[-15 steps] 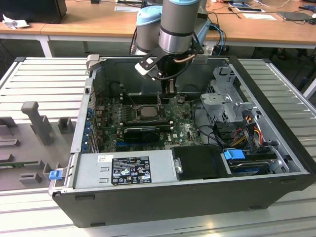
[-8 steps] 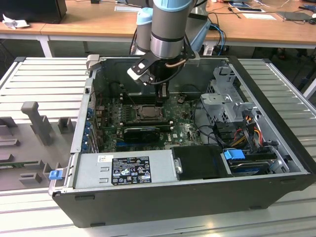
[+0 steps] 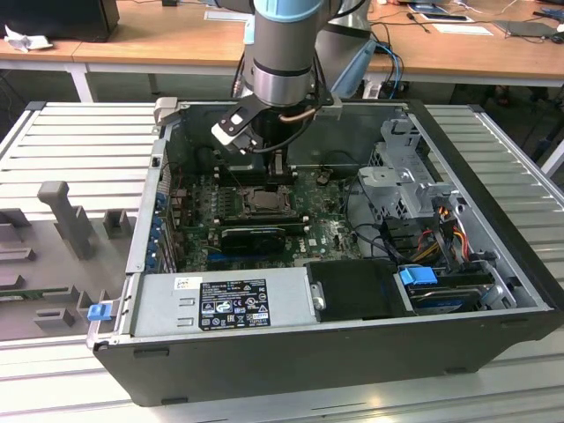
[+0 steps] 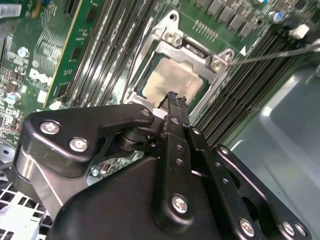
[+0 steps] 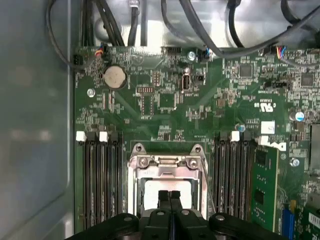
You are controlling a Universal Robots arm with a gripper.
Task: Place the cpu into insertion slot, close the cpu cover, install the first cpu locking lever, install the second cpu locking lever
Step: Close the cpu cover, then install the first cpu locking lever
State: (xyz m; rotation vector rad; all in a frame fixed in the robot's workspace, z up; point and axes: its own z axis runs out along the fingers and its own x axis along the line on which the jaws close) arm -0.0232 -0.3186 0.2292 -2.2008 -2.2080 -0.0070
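The gripper (image 5: 170,196) has its two black fingers pressed together with nothing seen between them, and in both wrist views their tips point down at the chip from just above its near edge; whether they touch it cannot be told. The cpu (image 4: 175,80) lies flat in the insertion slot (image 3: 262,200), its dull silver face turned up. The cpu cover (image 5: 167,161) lies down flat over it, a silver frame with screw heads at its corners, and the chip's face shows through its square window. In the second wrist view a thin metal lever (image 4: 272,54) runs out from one corner of the socket and across the black memory slots (image 4: 250,85) beside it; whether it is latched cannot be told. Rows of memory slots flank the socket on both sides, all set in the green circuit board (image 5: 200,112), which also carries a round coin battery (image 5: 114,76) farther from the fingers. In the exterior view the arm (image 3: 282,53) reaches straight down into the open computer case (image 3: 352,352), whose side faces up. A silver power supply (image 3: 220,304) with a label sits along the near wall, and a bundle of cables (image 3: 434,236) and a grey metal drive cage (image 3: 401,176) lie toward the exterior view's right. The case rests on a ribbed metal table (image 3: 79,141), with wooden desks (image 3: 159,40) behind it.
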